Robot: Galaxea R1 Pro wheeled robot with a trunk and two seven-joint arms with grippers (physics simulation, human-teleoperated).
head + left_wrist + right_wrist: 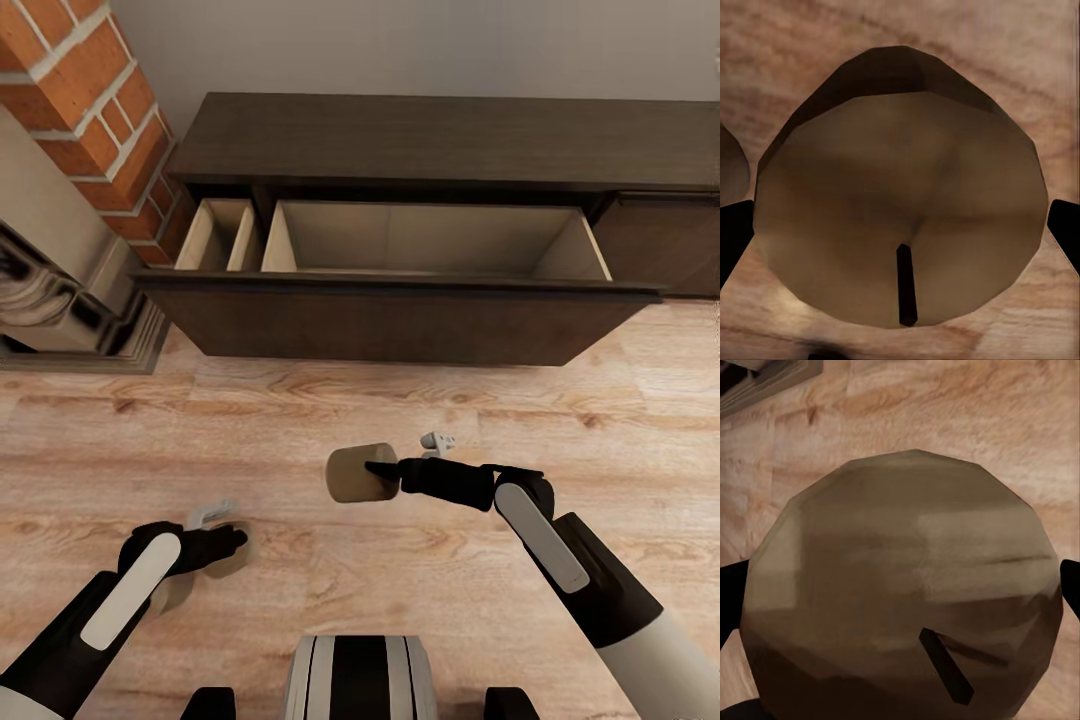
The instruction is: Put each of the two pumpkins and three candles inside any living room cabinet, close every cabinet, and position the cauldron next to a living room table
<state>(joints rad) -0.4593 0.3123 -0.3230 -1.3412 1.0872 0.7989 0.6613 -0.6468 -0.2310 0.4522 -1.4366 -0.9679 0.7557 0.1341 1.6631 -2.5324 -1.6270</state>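
right gripper (385, 473) clamps a squat tan wax candle (358, 473) in front of the long dark-brown cabinet (440, 140) | left gripper (222, 545) grips another (900, 195), farther back | carry both over the open pale drawer (430, 240), release low

Light wood plank floor (330, 400); dark cabinet (420, 140) and brick fireplace (80, 120) standing on it.

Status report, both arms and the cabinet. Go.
Left gripper shut on candle. Right gripper shut on second candle. Cabinet ahead, drawer open. Floor between shows no obstruction.
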